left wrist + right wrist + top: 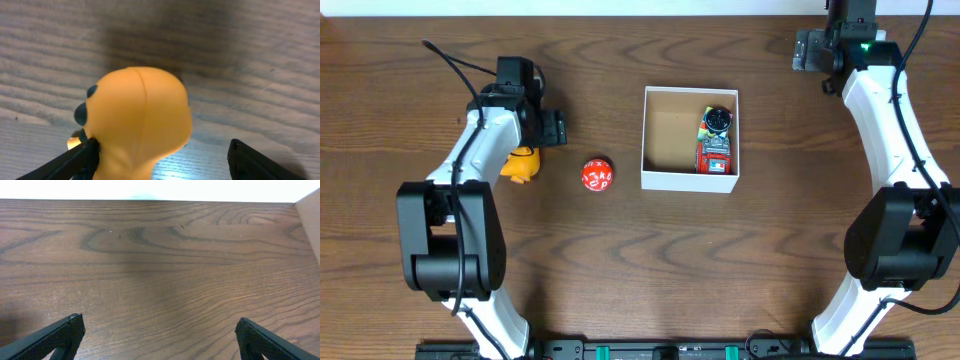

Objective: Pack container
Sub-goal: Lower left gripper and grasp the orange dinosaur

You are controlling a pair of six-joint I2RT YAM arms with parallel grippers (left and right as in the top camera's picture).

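Now, left pincer straddling yellow toy, container well apart

Soft, even light from above.
The tabletop is evenly lit in the overhead view, and only soft shadows are cast inside the container. In the left wrist view the yellow toy is rendered out of focus, with a dark shadow thrown behind it and pale glare below. The right wrist view's top edge is blown out white.
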